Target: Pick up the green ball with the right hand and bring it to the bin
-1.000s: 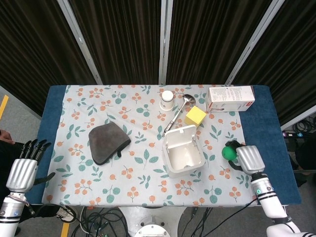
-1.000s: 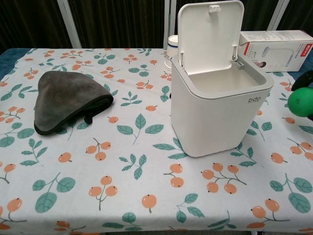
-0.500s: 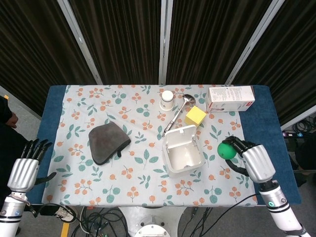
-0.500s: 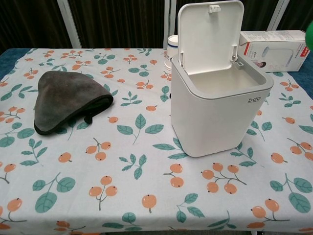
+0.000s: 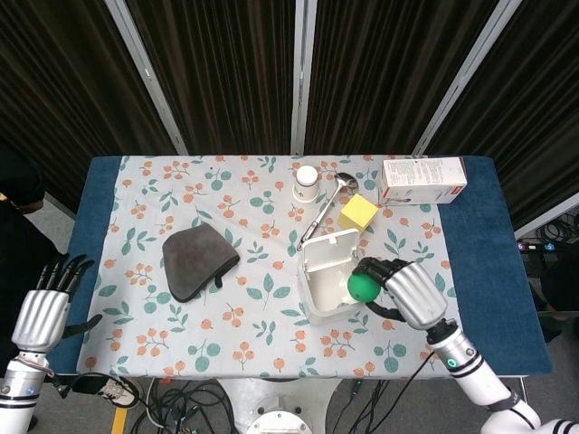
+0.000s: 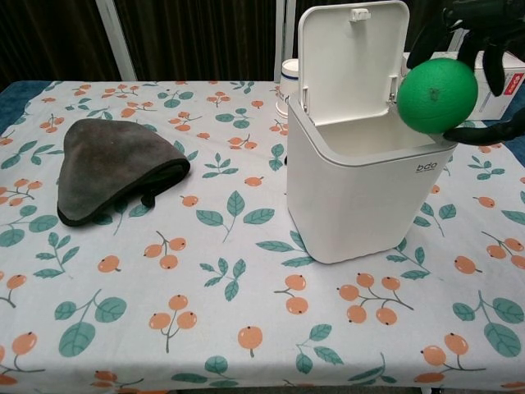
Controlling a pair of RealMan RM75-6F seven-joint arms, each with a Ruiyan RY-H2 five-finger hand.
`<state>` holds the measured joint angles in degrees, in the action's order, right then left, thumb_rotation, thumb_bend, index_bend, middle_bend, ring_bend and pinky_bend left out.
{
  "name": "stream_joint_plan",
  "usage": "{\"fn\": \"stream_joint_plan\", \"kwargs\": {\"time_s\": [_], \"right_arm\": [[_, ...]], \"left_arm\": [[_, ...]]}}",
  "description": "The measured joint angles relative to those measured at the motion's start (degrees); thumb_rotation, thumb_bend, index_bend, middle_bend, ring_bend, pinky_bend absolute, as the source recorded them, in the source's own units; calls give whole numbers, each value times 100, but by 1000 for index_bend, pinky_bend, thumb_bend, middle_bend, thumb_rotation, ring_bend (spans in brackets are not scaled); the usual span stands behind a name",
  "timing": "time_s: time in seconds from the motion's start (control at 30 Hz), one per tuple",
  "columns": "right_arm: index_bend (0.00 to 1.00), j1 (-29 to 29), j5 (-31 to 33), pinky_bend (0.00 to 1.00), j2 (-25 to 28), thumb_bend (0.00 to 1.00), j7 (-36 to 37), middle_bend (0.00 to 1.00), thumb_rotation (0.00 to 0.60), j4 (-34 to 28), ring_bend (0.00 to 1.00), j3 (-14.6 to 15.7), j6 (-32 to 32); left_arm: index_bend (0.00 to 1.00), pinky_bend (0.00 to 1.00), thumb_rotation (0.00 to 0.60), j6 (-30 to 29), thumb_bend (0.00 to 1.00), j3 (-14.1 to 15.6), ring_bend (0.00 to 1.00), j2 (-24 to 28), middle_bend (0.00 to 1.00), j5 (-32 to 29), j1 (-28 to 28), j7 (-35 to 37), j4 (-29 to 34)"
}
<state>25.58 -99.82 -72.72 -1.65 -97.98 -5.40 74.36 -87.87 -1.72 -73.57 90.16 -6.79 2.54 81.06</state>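
My right hand (image 5: 409, 291) grips the green ball (image 5: 362, 287) in its dark fingers and holds it in the air over the right rim of the white bin (image 5: 331, 293). In the chest view the green ball (image 6: 437, 94) hangs just above the bin's right edge, with the fingers (image 6: 469, 29) wrapped over its top and side. The bin (image 6: 353, 193) stands open, its lid (image 6: 351, 56) tipped up at the back. My left hand (image 5: 50, 300) hangs off the table's left front edge, fingers spread and holding nothing.
A dark grey cloth (image 5: 195, 259) lies left of the bin. Behind the bin are a yellow block (image 5: 358, 212), a metal spoon (image 5: 327, 205), a small white jar (image 5: 307, 183) and a white box (image 5: 422, 179) at the back right.
My right hand has lifted the green ball off the table's right side and carried it left, up to the bin's right rim. The left hand has stayed put.
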Motion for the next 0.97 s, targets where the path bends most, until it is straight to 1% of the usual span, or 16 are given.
{"fn": "stream_joint_plan", "kwargs": {"time_s": [0.07,0.13,0.23,0.33,0.53,0.63,0.67,0.73,0.8,0.87,0.97], "right_arm": [[251,64,24,384,-7,0,87,281,600,-45,198,10,-82],[198,109,21,322,-6,0,179,246,600,-78,139,21,-119],[176,121,-45,268,-9,0,234,216,600,-75,88,32,-35],[159,71,-104,254,3,0,269,208,600,-39,77,29,191],[153,-237,-238,245,100,2,342,209,600,86,76,74,896],[144,-525,-249,200,144,10,342,193,600,344,47,160,1301],[128,-653,-189,174,159,14,358,174,600,507,28,197,1396],[51,-829,-2,102,179,27,412,110,600,752,1,245,1456],[6,-1040,336,42,199,36,480,53,600,1055,0,290,1471],[0,-1255,742,4,200,56,511,11,600,1344,0,307,1478],[0,-1544,1341,0,163,66,505,0,600,1660,0,286,1467]], "left_arm": [[128,61,600,7,0,4,0,-1,103,-8,3,20,-17],[128,61,600,15,0,10,0,4,103,-11,5,29,-17],[128,61,600,-2,0,9,0,12,103,-5,9,23,-4],[128,61,600,20,0,9,0,1,103,-27,9,45,-18],[128,61,600,41,0,9,0,-9,103,-29,-7,56,-19],[129,61,600,-22,0,3,0,25,103,-15,13,42,33],[128,61,600,-23,0,-1,0,49,103,-16,15,37,66],[128,62,600,-30,0,-9,0,87,103,-8,12,26,102],[128,62,600,-23,0,-16,0,98,103,-16,8,37,106],[128,62,600,3,0,-8,0,100,103,-44,14,61,96],[128,62,600,19,0,-3,0,94,103,-78,28,99,71]]}}
